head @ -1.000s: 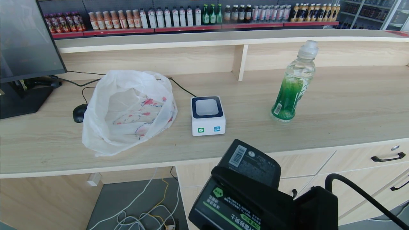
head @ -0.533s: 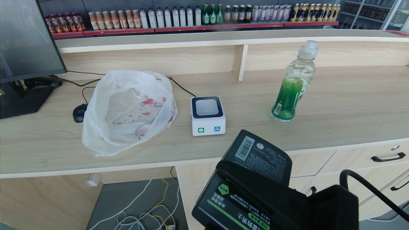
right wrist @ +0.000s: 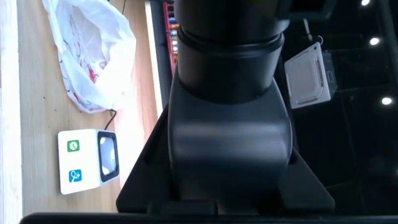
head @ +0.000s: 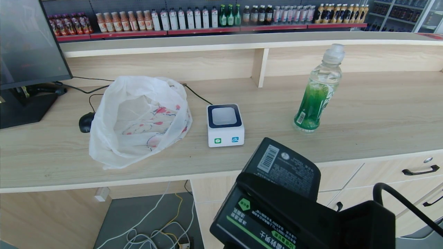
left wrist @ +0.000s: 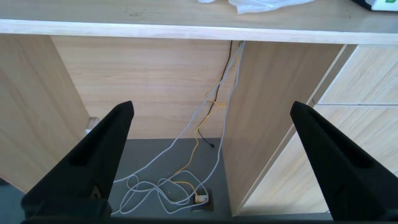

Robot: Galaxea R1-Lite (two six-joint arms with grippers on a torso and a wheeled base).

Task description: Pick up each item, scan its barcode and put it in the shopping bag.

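We find the right claw (head: 273, 195) closed on the black container (head: 282, 171) — held before the counter (head: 380, 114), short of the scanner (head: 225, 124) — rigid, likely light, best gripped mid-body with the barcode (head: 268, 158) left clear; the left claw (left wrist: 211, 109) stands open.

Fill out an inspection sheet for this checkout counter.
Surface: light wooden counter, drawers beneath at the right.
Job's things: shopping bag mouth open, left of the scanner; green bottle upright at the right; black pack held before the counter's edge, barcode up.
Clutter: mouse left of the bag; monitor far left.
Grippers: left gripper open, about counter level; right gripper shut on the black pack.
Cables: cable to the scanner; loose cables on the floor.
Surroundings: shelves of bottles behind.
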